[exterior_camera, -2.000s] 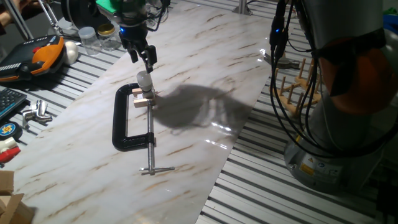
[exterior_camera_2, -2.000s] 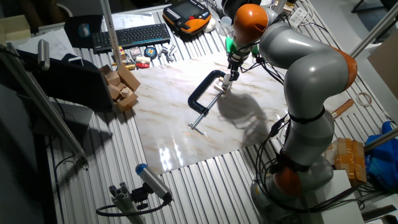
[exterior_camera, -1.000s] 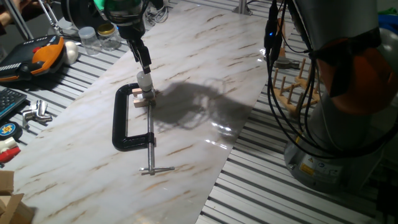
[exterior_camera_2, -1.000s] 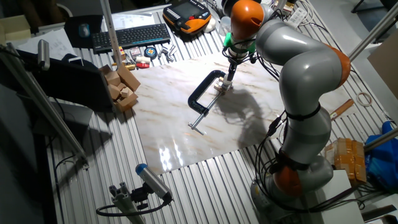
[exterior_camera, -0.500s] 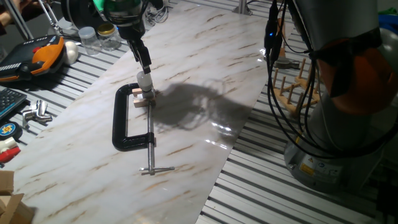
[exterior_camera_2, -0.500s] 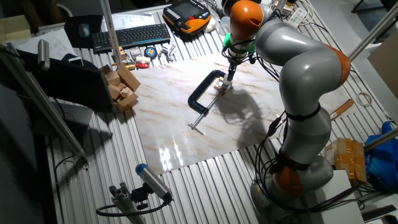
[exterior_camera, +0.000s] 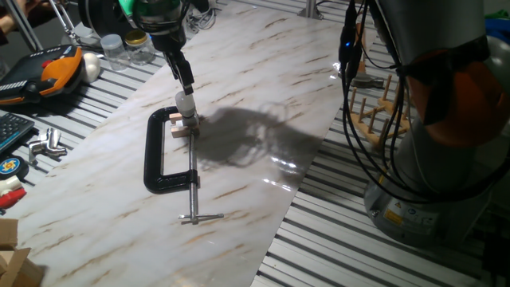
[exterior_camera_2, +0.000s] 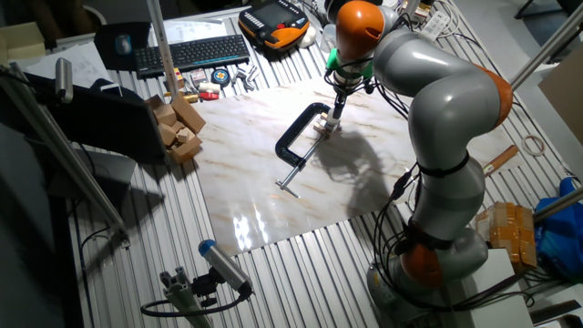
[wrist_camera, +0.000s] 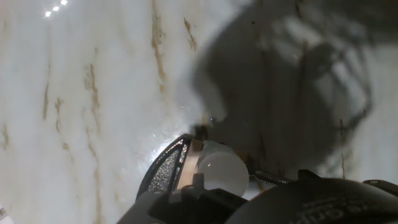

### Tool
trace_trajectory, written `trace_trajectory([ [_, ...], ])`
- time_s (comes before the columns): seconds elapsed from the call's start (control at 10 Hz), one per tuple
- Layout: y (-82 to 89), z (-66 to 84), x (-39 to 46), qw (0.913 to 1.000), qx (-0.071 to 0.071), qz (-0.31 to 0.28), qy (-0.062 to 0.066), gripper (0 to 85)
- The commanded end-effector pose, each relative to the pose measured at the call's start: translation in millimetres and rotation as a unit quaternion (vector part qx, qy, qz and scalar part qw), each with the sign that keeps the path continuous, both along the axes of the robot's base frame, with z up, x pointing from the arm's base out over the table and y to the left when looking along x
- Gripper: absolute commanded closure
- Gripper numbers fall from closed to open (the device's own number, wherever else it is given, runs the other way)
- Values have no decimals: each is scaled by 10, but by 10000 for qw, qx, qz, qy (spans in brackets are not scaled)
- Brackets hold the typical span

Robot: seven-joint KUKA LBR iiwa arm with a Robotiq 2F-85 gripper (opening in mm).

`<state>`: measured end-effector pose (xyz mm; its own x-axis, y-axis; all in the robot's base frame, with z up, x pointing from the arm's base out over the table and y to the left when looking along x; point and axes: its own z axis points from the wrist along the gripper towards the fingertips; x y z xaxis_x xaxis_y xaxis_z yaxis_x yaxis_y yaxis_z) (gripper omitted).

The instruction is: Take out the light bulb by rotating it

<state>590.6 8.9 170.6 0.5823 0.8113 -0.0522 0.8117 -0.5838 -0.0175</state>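
The light bulb (exterior_camera: 186, 104) is small, frosted and white. It stands upright on a small wooden block (exterior_camera: 182, 125) held in a black C-clamp (exterior_camera: 156, 163) on the marble board. My gripper (exterior_camera: 188, 88) points down at the bulb's top from above, and its two fingers line up as one narrow shape. In the other fixed view the gripper (exterior_camera_2: 336, 107) sits at the clamp's (exterior_camera_2: 295, 146) far end. In the hand view the clamp's black frame stands close beside the bulb (wrist_camera: 222, 172), with a sliver of wood between them.
The clamp's screw handle (exterior_camera: 195, 217) points toward the board's near edge. Clear jars (exterior_camera: 111, 48) and an orange-and-black tool (exterior_camera: 60, 68) lie beyond the board at the left. A wooden peg rack (exterior_camera: 382, 112) and hanging cables (exterior_camera: 355, 48) are on the right. Wooden blocks (exterior_camera_2: 178, 128) lie beside the board.
Two seconds ago the gripper was open at the same height, with both fingers showing apart. It then turned in place above the bulb. Nothing has moved in the last second.
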Motion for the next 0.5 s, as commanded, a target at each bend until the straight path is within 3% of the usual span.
trace_trajectory([
  [0.0,-1,-2,-1,10000,0,0,12,170],
  [0.4,-18,-34,-7,10000,32,38,28,170],
])
